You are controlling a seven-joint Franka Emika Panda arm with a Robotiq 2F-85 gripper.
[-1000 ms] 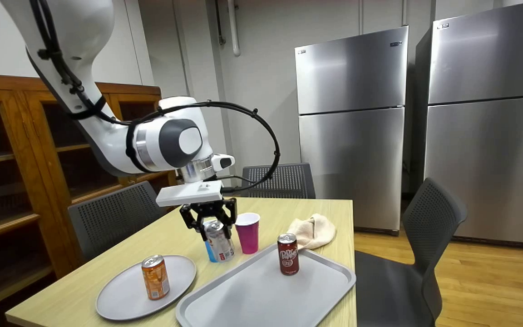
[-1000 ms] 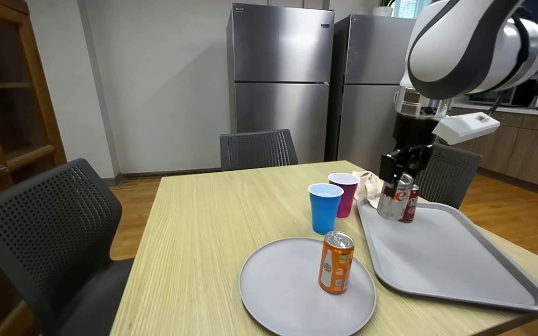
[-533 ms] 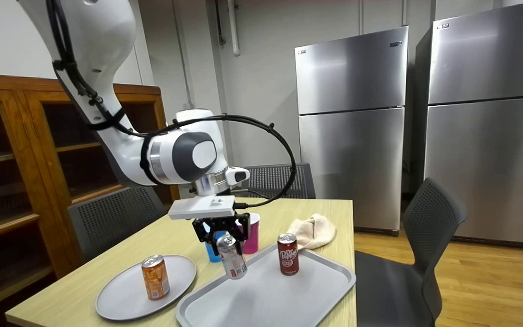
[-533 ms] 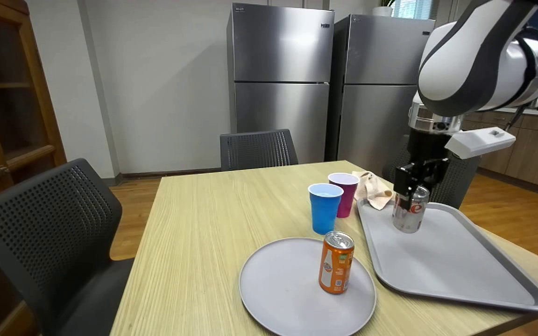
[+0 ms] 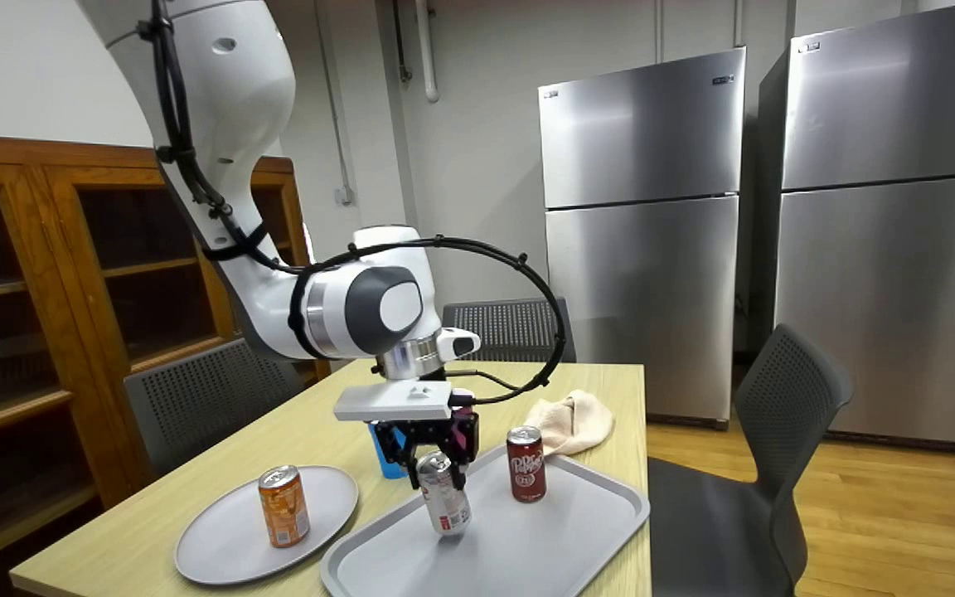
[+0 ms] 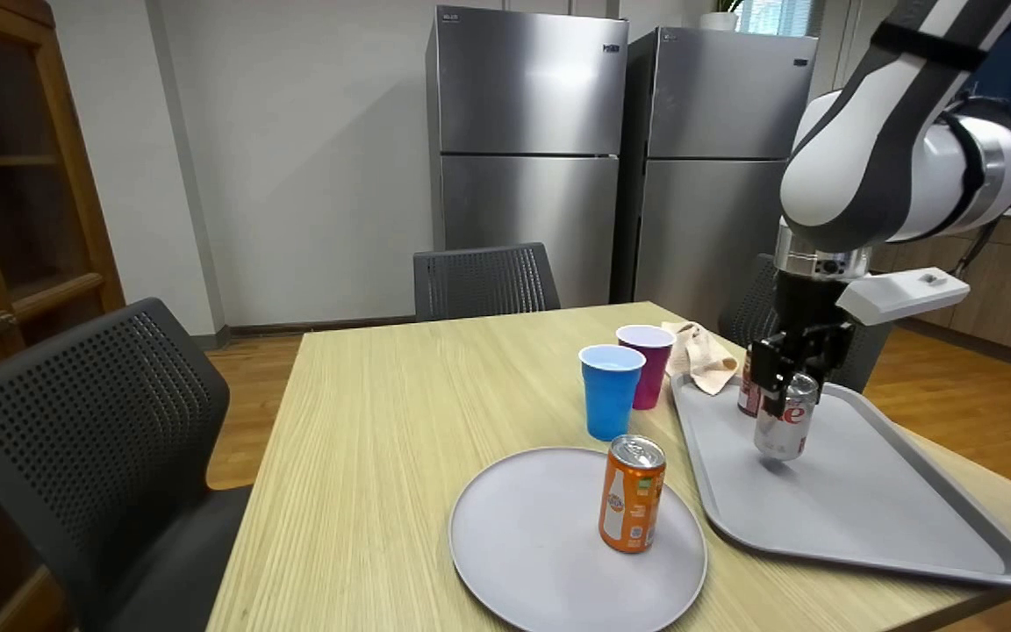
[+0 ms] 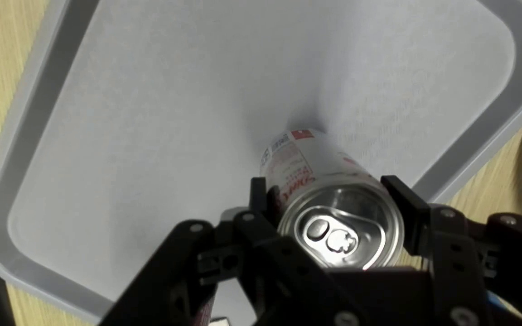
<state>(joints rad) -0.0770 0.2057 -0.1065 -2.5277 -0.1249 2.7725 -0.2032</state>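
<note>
Soda can clenched in the gripper, tilted low over the gray tray with contact unclear, near the Dr Pepper can, grasping done, release apparently not yet.

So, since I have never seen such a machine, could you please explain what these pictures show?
This is one robot arm ending in a two-fingered hand. Two pictures are taken from outside it, from different places; the wrist picture looks down past the hand. That hand grips a silver can over a grey tray, where a Dr Pepper can stands. An orange can stands on a round plate. A blue cup, a purple cup and a cloth are on the table too.
</note>
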